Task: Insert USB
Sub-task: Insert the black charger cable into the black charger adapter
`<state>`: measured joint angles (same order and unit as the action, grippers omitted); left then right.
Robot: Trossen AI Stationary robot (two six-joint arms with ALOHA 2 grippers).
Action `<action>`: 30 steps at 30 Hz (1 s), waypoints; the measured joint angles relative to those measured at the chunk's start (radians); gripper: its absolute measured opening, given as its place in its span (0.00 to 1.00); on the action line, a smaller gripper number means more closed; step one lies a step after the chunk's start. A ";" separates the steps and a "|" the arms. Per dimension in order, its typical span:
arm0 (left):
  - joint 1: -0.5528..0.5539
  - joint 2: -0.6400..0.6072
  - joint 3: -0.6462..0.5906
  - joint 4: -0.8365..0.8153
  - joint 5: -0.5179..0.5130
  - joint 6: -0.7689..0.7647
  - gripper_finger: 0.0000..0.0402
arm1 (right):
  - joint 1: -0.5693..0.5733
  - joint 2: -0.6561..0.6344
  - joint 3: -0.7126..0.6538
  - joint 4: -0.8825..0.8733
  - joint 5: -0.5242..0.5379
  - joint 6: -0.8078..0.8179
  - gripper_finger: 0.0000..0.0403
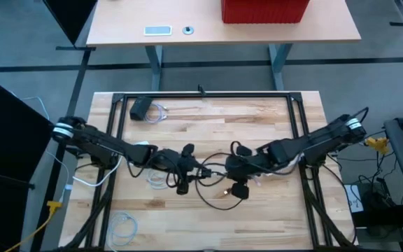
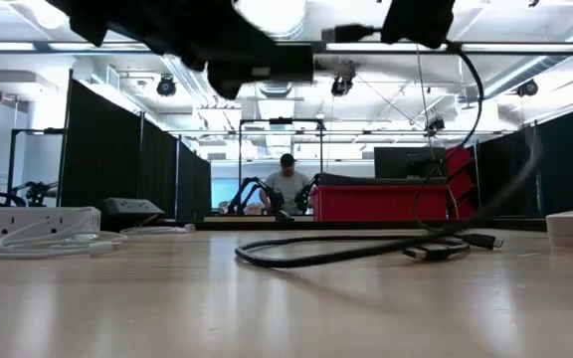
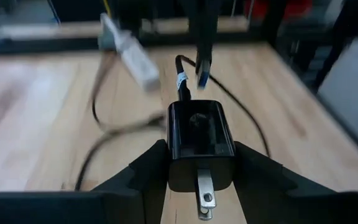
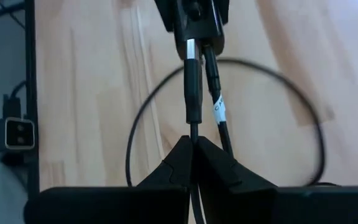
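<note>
Now I am at the mating step, with both arms met over the middle of the table [image 1: 271,203]. My left gripper [image 3: 199,167] is clamped on the black wall charger [image 3: 197,144], its two metal prongs pointing back toward the wrist and its port face turned away, toward the other arm. My right gripper [image 4: 193,149] is pinched tight on the black cable [image 4: 194,99] just behind the USB plug [image 4: 191,48], whose silver tip is still in the air, just short of the charger's face and a little off to one side. From the right wrist view I cannot tell how near the plug is to the port; a second black lead with a white tag [image 4: 219,111] runs beside it and clutters the sight. The rest of the cable loops loose on the wood below.

I judge the next move calls for lining the plug up with the port, then a straight, gentle push along the plug's axis while the left arm holds the charger firm. Any tilt would likely jam the tip against the port's rim.
</note>
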<state>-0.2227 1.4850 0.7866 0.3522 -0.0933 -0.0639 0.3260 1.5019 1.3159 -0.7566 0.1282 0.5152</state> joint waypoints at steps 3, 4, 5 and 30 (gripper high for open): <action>-0.003 -0.033 -0.058 0.132 0.013 0.000 0.37 | 0.022 0.000 0.000 0.027 0.023 0.000 0.00; -0.003 -0.043 -0.078 0.166 0.014 -0.001 0.37 | 0.030 0.000 0.000 0.037 0.024 0.000 0.00; -0.003 -0.053 -0.100 0.193 0.015 -0.007 0.37 | 0.037 0.001 0.000 0.047 0.025 -0.002 0.00; -0.032 -0.007 -0.035 0.137 -0.002 0.054 0.37 | 0.025 0.006 -0.002 0.040 -0.036 0.043 0.00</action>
<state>-0.2550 1.4780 0.7517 0.4892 -0.0951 -0.0097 0.3508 1.5074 1.3136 -0.7166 0.0924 0.5583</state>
